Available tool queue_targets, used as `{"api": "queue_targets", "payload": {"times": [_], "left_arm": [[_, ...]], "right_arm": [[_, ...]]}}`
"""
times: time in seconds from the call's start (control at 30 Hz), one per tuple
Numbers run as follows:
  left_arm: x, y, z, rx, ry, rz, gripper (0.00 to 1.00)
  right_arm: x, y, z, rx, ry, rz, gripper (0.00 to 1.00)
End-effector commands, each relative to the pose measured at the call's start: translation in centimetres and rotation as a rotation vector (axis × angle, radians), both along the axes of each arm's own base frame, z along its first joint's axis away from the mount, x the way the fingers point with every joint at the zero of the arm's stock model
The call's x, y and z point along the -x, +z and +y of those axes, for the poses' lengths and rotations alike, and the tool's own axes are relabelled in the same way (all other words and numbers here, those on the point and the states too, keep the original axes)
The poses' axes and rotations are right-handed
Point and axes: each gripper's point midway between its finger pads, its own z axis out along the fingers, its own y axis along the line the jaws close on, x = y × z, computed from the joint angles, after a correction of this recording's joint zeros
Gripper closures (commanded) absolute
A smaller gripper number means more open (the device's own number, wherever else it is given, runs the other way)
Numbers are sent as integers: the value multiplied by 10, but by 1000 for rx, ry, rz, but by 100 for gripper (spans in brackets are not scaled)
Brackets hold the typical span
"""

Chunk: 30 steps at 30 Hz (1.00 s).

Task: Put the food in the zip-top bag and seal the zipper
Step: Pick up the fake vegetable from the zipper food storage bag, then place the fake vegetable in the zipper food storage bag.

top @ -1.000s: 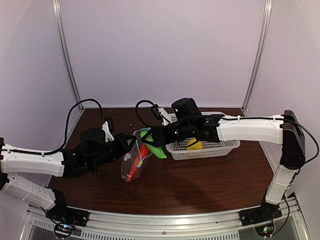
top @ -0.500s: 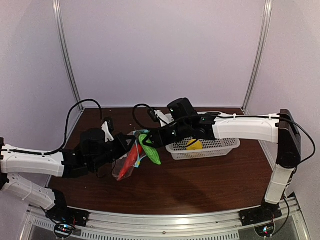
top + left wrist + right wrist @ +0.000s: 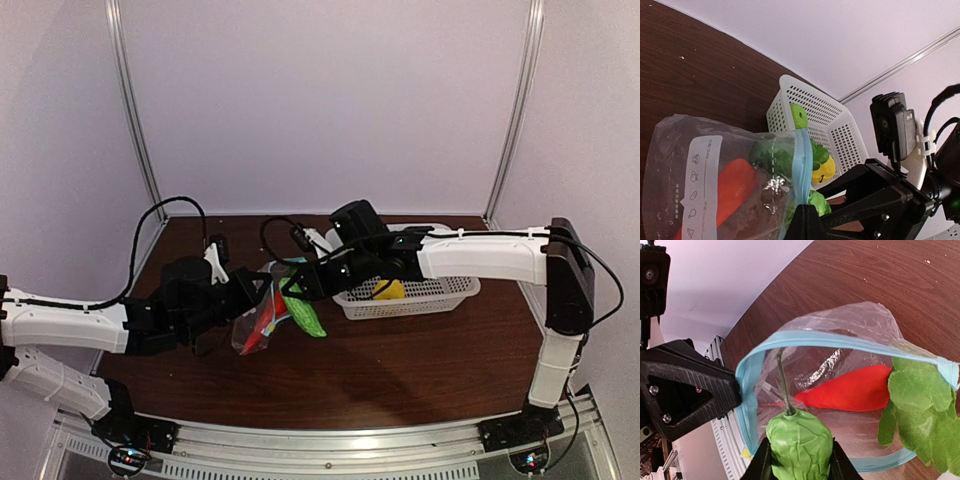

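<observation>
My left gripper (image 3: 807, 212) is shut on the teal zipper (image 3: 802, 160) of the clear zip-top bag (image 3: 705, 165), holding its mouth up. The zipper (image 3: 805, 337) forms an open loop in the right wrist view. A red carrot (image 3: 850, 390) lies inside the bag, and its leafy top (image 3: 920, 405) hangs over the rim. My right gripper (image 3: 799, 460) is shut on a small green oblong vegetable (image 3: 799, 445), right at the bag's mouth. From above, the bag (image 3: 258, 322) hangs between the left gripper (image 3: 262, 288) and right gripper (image 3: 298, 290).
A white perforated basket (image 3: 440, 290) stands behind the right arm with a yellow lemon-like fruit (image 3: 388, 290) in it. In the left wrist view, a round green apple (image 3: 799, 116) sits in the basket (image 3: 840, 135) too. Dark wooden table (image 3: 400, 370) lies all round.
The right arm has shifted left and lower, bringing the green vegetable up to the bag's mouth. The bag's lower end has swung leftward and slightly up in the left gripper's hold.
</observation>
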Motion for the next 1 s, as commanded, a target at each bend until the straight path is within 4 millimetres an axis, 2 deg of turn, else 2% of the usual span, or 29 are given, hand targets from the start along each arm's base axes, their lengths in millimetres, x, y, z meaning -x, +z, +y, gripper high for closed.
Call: {"api": "queue_targets", "payload": {"times": [0.0, 0.1, 0.27, 0.43, 0.57, 0.7, 0.83, 0.97], "left_arm": [[-4, 13, -3, -7, -13, -29, 100], [-2, 14, -4, -1, -23, -28, 100], [-2, 22, -4, 75, -18, -27, 100], [-2, 22, -7, 142, -11, -6, 100], [-3, 24, -4, 277, 12, 10, 100], [-4, 22, -1, 392, 38, 39, 100], [-6, 16, 4, 491, 75, 60, 100], [-7, 12, 15, 558, 124, 60, 100]], "right_arm": [[-19, 67, -4, -147, -27, -67, 84], [-35, 95, -16, -236, -91, -91, 89], [-51, 90, -10, -274, -160, -57, 91], [-69, 90, -3, -311, -235, -44, 100], [-75, 72, 1, -329, -280, 11, 99], [-71, 45, 9, -303, -294, 49, 96], [-55, 24, 18, -250, -279, 77, 86], [-42, 6, 7, -194, -314, 117, 83]]}}
